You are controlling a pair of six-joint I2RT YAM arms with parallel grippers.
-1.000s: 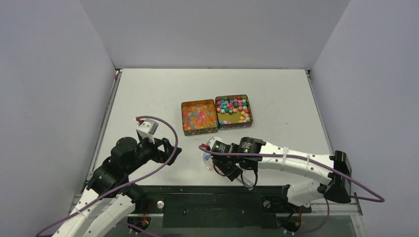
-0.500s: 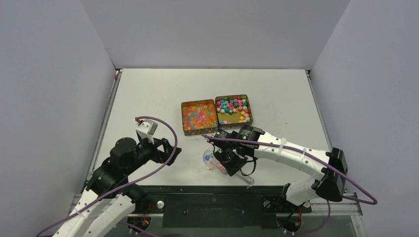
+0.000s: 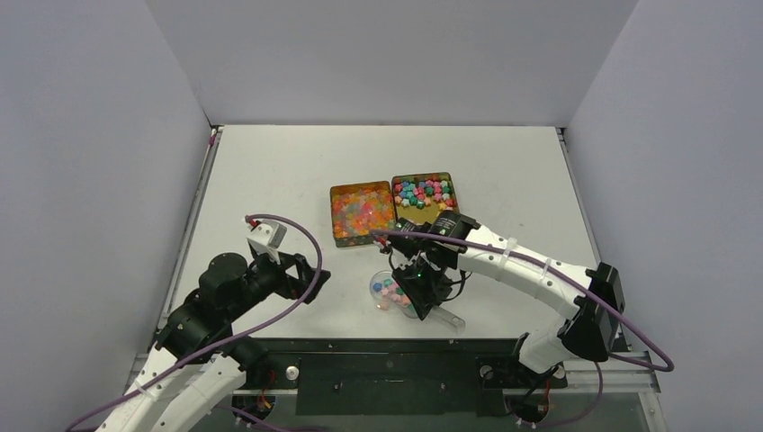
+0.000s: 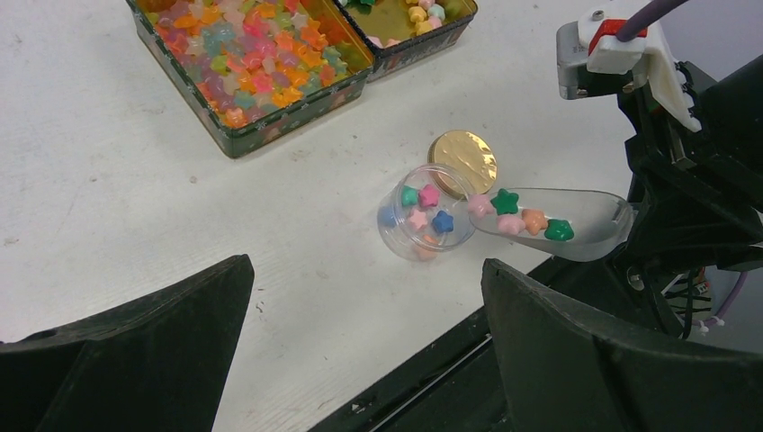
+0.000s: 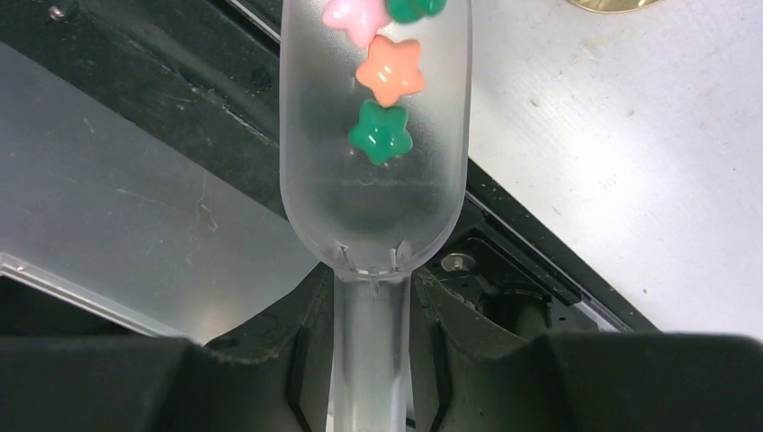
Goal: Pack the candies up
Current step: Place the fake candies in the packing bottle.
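Right tool [image 5: 371,353], clamped on the scoop [image 4: 580,232] handle, holds candies [image 4: 506,202] at the jar's [image 4: 399,247] narrow mouth; a fast or off-centre tilt could spill them onto the table [image 4: 135,180].

Scoop [image 5: 375,207] tip and two candies [image 5: 355,18] cut by top edge; lid [image 5: 616,4] sliver, probably gold.

Top external: high behind near edge, looking down on whole table [image 3: 270,171]. Left wrist: low, near-left, facing right. Right wrist: very close along scoop [image 5: 376,207]. All 3 share scoop.
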